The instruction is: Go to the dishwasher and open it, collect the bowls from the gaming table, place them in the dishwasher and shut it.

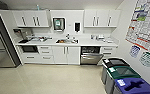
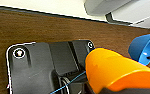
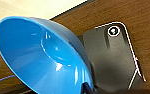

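Note:
The dishwasher (image 1: 91,55) stands open under the counter at the far wall, right of centre in the head view. Its steel door is folded down and the dark inside with a rack shows above it. An orange bowl (image 2: 116,71) hangs close in front of the left wrist camera, with my left gripper (image 2: 121,90) shut on its lower edge. My right gripper (image 3: 87,89) is shut on the rim of a blue bowl (image 3: 38,53), which is tilted on its side with its hollow showing. The blue bowl (image 2: 142,48) also appears beside the orange one. The gaming table is out of view.
A white kitchen counter (image 1: 66,42) with a sink and dishes runs along the back wall, with white cabinets above and below. A steel fridge (image 1: 1,42) stands at the left. Black, green and blue bins (image 1: 121,75) line the right wall. Pale open floor (image 1: 53,77) lies between me and the counter.

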Controlling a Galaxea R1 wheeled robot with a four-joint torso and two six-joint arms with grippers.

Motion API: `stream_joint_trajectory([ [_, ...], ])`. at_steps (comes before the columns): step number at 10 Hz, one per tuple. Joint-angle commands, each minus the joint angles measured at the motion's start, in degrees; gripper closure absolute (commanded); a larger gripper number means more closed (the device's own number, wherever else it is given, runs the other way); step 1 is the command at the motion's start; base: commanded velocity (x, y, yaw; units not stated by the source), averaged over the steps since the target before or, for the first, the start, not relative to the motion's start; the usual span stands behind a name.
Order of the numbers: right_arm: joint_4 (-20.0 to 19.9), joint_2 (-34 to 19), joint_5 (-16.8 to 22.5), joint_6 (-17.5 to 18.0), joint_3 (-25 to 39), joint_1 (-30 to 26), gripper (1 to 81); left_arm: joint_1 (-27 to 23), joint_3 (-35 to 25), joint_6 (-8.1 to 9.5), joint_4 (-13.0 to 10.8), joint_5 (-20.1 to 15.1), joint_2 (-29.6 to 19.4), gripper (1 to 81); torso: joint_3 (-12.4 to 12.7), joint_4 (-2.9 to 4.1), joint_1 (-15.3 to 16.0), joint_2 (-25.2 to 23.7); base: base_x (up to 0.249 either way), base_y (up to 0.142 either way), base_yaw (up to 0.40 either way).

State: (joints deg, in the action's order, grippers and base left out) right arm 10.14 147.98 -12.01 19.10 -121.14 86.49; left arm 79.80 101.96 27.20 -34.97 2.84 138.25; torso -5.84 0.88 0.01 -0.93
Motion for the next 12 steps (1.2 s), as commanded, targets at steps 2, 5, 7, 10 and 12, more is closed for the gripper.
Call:
stream_joint_trajectory([
  [2,0.67,-1.53,2.16,0.06,0.74,-2.24,81.1,-2.94,-1.76,-0.04,-0.88,-1.35,-2.18,81.1,0.00,0.00,-0.01,0.00,0.108,0.000,0.000],
  [5,0.67,-1.61,2.16,0.06,0.74,-2.32,81.1,-2.94,-1.76,-0.04,-0.88,-1.35,-2.10,81.1,0.00,0.00,-0.01,0.00,0.108,0.000,0.000],
  [7,0.67,-1.52,2.16,0.06,0.74,-2.24,81.1,-2.94,-1.76,-0.04,-0.88,-1.35,-2.19,81.1,0.00,0.00,-0.01,0.00,0.108,0.000,0.000],
  [10,0.67,-1.61,2.16,0.06,0.74,-2.24,81.1,-2.94,-1.76,-0.04,-0.88,-1.35,-2.10,81.1,0.00,0.00,-0.01,0.00,0.108,0.000,0.000],
  [12,0.67,-1.61,2.16,0.06,0.91,-2.33,81.1,-2.94,-1.76,-0.04,-0.88,-1.43,-2.10,81.1,0.00,0.00,-0.01,0.00,0.107,0.000,0.000],
])
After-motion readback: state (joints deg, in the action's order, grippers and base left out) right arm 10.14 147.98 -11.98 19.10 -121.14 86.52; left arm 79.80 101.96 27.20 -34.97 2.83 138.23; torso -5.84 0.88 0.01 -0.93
